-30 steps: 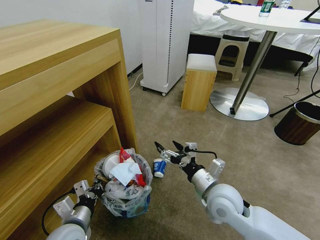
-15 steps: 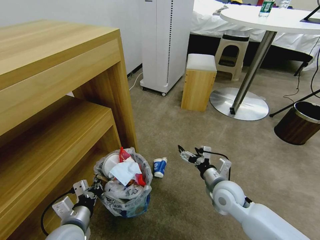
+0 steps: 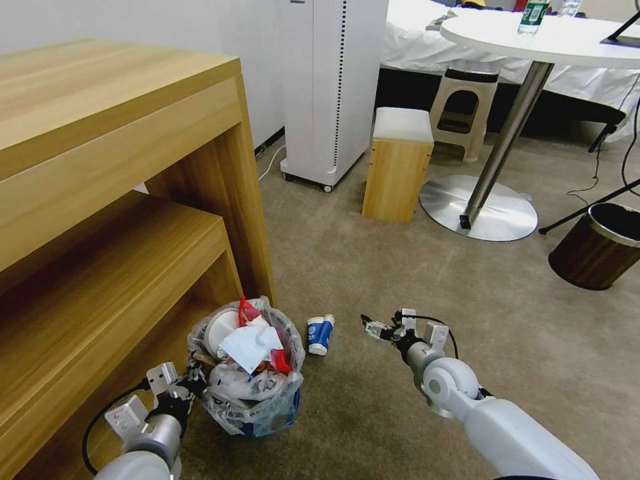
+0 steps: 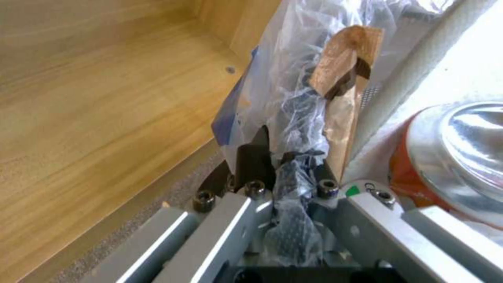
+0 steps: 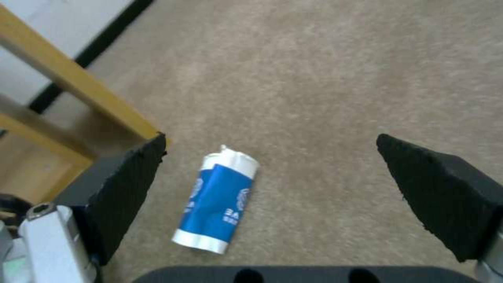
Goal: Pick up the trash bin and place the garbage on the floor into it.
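Observation:
The trash bin (image 3: 257,407), lined with a crinkly clear bag and heaped with garbage, stands on the beige carpet floor (image 3: 373,267) beside the wooden shelf unit. A white tissue (image 3: 250,343) lies on top of the heap. My left gripper (image 3: 191,379) is shut on the bin's rim and bag; the left wrist view shows its jaws pinching the plastic of the trash bin (image 4: 293,98), next to a wooden stick (image 4: 340,74) and a crushed can (image 4: 461,145). A blue-white cup (image 3: 319,335) lies on its side to the right of the bin. My right gripper (image 3: 371,327) is open, low and just right of the cup (image 5: 217,204).
A wooden shelf unit (image 3: 120,200) fills the left side. Farther off stand a white appliance (image 3: 330,87), a wooden stool (image 3: 397,163), a round table's metal base (image 3: 480,207) and a dark brown bin (image 3: 597,247). Open carpet lies between them and me.
My right gripper has swung right, away from above the cup, and then dropped lower toward the floor. The bin, the cup and the left gripper have stayed put.

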